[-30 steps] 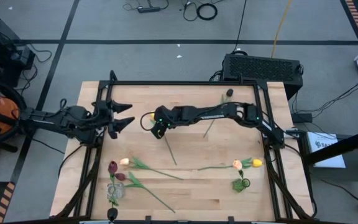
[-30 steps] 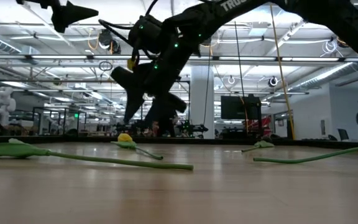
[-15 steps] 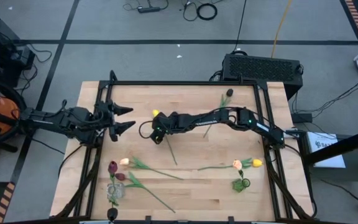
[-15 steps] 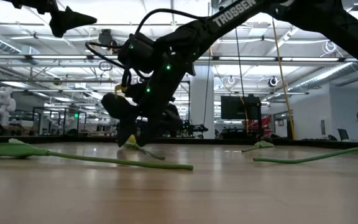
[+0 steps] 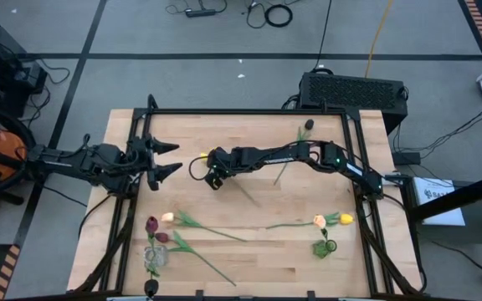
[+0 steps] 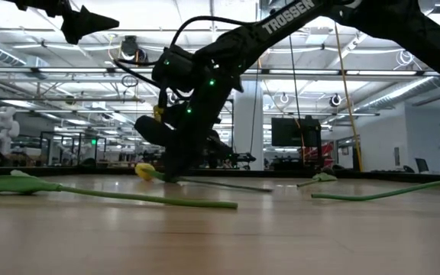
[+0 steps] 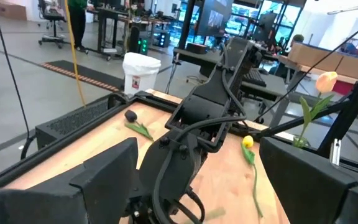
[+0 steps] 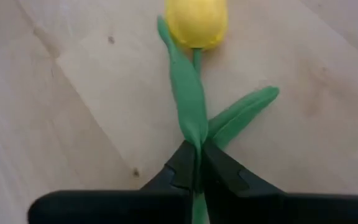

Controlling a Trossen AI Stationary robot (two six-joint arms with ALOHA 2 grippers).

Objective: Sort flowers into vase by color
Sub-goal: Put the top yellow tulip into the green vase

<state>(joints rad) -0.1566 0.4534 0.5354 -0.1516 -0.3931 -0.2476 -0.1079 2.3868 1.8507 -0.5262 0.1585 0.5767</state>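
The right gripper [image 8: 197,169] has its jaws clamped on the stem of the yellow tulip [image 8: 196,23] lying mid-table — it should lift straight and slowly so the thin stem does not slip — while the left gripper [image 5: 164,158] waits nearby, fingers apart.

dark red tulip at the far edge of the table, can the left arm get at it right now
Probably not easily. The dark red tulip lies far across on the right side, and the right pincer, shut on the yellow tulip, stretches across between. The left pincer hangs open near the left edge.
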